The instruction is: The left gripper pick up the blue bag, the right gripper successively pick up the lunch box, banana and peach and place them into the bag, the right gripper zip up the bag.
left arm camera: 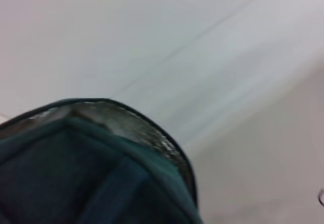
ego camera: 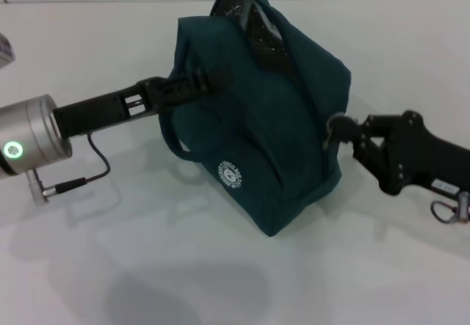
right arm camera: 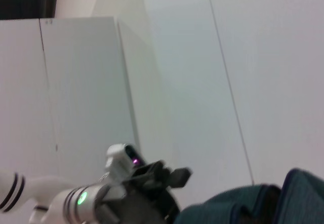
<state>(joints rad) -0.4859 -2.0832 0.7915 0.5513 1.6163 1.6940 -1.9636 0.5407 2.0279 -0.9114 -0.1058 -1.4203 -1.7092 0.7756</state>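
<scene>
Blue bag (ego camera: 272,130) at centre of the white counter (ego camera: 147,266), leaning toward 11 o'clock, foil-lined mouth gaping only at the top. Left hand (ego camera: 202,81) at 9 o'clock, opening at the bag's upper fabric or a handle. Right hand (ego camera: 339,128) at 3 o'clock against the zip line; grip impossible to tell. No lunch box, banana or peach visible. Likely the zipping step. Next: pulling the zip to its end.
</scene>
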